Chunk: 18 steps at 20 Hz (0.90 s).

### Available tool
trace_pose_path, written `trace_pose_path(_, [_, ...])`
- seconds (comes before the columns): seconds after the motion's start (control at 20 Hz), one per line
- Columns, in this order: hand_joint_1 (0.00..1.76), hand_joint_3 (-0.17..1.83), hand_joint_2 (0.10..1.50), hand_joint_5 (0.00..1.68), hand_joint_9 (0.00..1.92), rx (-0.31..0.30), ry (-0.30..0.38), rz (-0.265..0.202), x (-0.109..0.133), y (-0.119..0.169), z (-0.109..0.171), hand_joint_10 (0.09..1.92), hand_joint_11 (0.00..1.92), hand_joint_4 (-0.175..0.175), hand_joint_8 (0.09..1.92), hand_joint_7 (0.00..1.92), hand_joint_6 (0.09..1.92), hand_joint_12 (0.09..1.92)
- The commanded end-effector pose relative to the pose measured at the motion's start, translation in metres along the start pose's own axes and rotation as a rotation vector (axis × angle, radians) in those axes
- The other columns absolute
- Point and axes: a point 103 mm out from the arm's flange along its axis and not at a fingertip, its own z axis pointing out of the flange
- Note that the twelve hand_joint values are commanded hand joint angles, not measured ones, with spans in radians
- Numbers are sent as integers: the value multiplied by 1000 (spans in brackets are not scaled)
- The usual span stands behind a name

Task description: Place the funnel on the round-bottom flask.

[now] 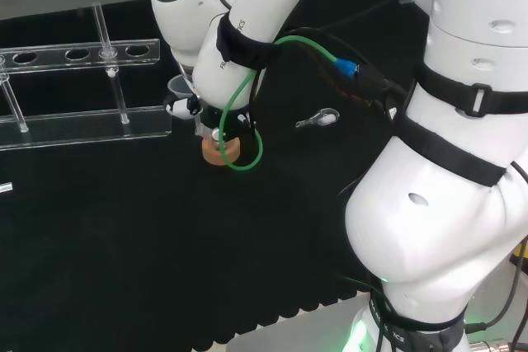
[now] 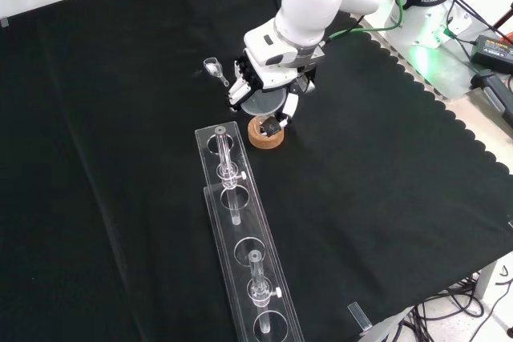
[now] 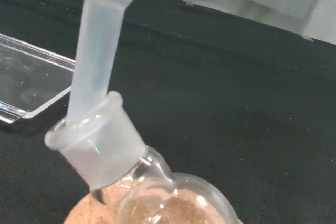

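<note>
- In the wrist view we see the funnel [image 3: 100, 51] with its stem tip entering the mouth of the round-bottom flask [image 3: 157, 182]. The stem leans against one side of the neck rim rather than running down its centre.
- The flask sits on a cork ring [image 2: 265, 133], well in from every counter [image 2: 385, 198] edge, just beyond the far end of the clear tube rack [image 2: 240, 230] in the front view.
- The robot hand [image 2: 258, 84] hangs directly over the ring with its fingers curled around the funnel's cone, so we judge it to be gripping the funnel.
- Risk one: if we push down while the stem is tilted, its tip could catch on the rim and lever the neck sideways. The flask is only cradled in the ring, so it could roll out.
- Risk two: letting go before the cone seats on the neck could leave the funnel leaning, and it might tip out onto the cloth.
- Risk three: opening fingers could brush the cone or the neck and drag the flask towards the rack.
- Risk four: the green cable [image 1: 247, 121] loops close to the ring in the head view. We think a wrist turn could swing it against the glassware.
</note>
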Motion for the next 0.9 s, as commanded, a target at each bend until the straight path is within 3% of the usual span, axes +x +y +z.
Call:
trace_pose_path(0.05, [1181, 739, 686, 1126, 1874, -6, -15, 10, -15, -2, 0, 1267, 1920, -175, 1368, 1369, 964, 1496])
trace_pose_path(0.9, [1181, 741, 685, 1126, 1873, -17, -69, 19, -38, -9, -12, 1268, 1920, -175, 1368, 1368, 965, 1496])
